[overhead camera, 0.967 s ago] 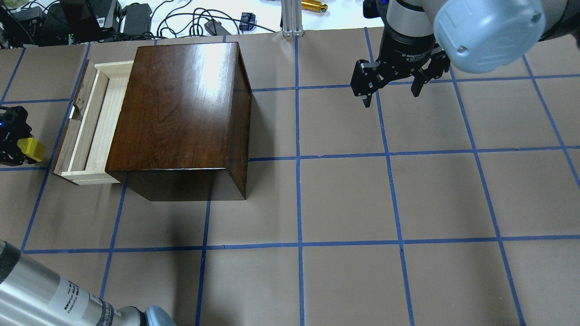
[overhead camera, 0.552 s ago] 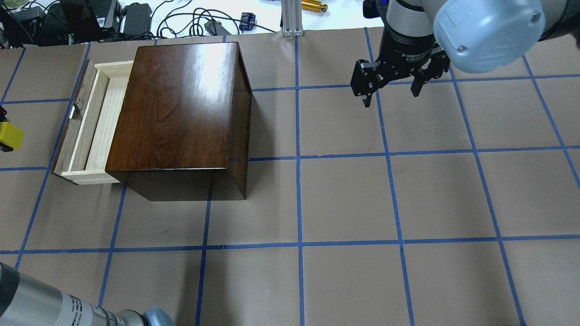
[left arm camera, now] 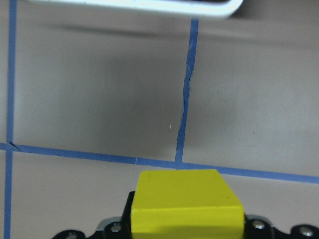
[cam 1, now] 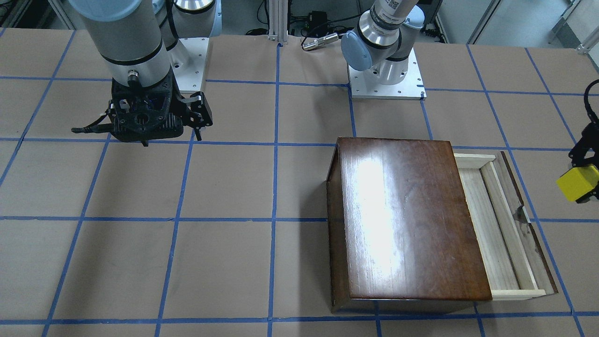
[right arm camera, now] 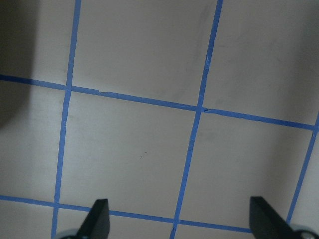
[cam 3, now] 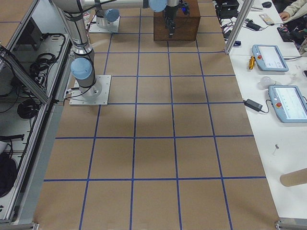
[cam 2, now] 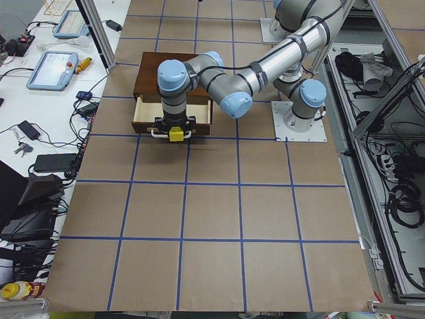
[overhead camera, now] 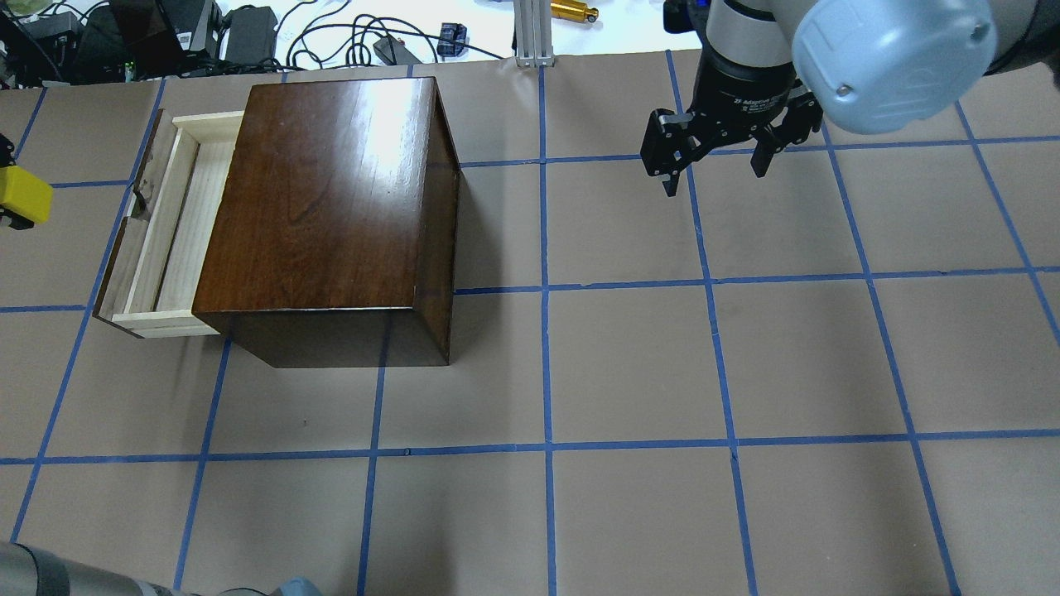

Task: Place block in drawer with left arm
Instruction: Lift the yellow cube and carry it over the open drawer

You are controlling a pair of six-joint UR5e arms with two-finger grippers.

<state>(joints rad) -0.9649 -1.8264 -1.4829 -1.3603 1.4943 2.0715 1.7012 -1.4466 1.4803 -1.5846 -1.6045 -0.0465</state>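
The yellow block (overhead camera: 23, 194) is held in my left gripper (overhead camera: 7, 203), which is shut on it at the overhead view's left edge, above the table and apart from the drawer's front. The block also shows in the front view (cam 1: 578, 182), the left side view (cam 2: 176, 134) and the left wrist view (left arm camera: 184, 201). The drawer (overhead camera: 170, 223) stands pulled open from the dark-brown cabinet (overhead camera: 331, 190), and its pale tray (cam 1: 496, 234) holds nothing. Its white handle (left arm camera: 134, 5) shows at the top of the left wrist view. My right gripper (overhead camera: 714, 178) hangs open and empty over the far right of the table.
Brown paper with a blue tape grid (overhead camera: 546, 290) covers the table. Cables and power bricks (overhead camera: 248, 33) lie beyond the far edge. The arm bases (cam 1: 383, 75) stand on the robot's side. Tablets (cam 3: 271, 57) sit on a side bench.
My left gripper has lifted the block higher and moved it toward the drawer. The left arm's lower links slid partly out of the overhead view. The right arm is still.
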